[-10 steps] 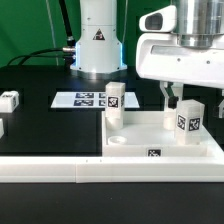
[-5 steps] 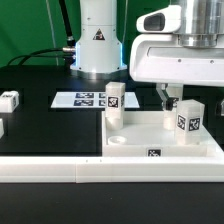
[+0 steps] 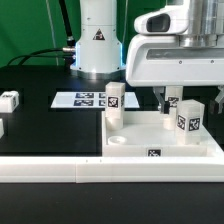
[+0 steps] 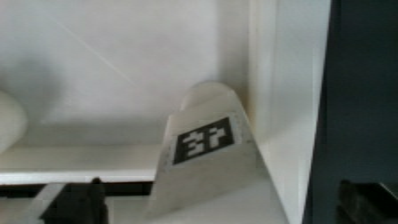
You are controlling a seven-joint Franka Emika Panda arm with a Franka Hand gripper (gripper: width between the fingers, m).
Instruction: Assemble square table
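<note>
The square table slab (image 3: 140, 140) is white with a raised rim and lies at the exterior view's lower right, with a tag on its front edge. One white tagged leg (image 3: 115, 102) stands upright at its far left corner. Another leg (image 3: 187, 121) stands upright near its right side. My gripper (image 3: 166, 102) hangs over this right leg. In the wrist view that leg (image 4: 210, 140) stands between my fingertips (image 4: 80, 200), which are spread wide and clear of it. The gripper (image 4: 222, 205) is open and holds nothing.
Two loose leg blocks (image 3: 8, 99) (image 3: 1, 127) lie on the black table at the exterior view's left. The marker board (image 3: 85, 99) lies behind the slab. A long white border rail (image 3: 60, 170) runs along the front. The robot base (image 3: 97, 40) stands at the back.
My gripper has shifted a little toward the exterior view's left. The legs and the slab have not moved.
</note>
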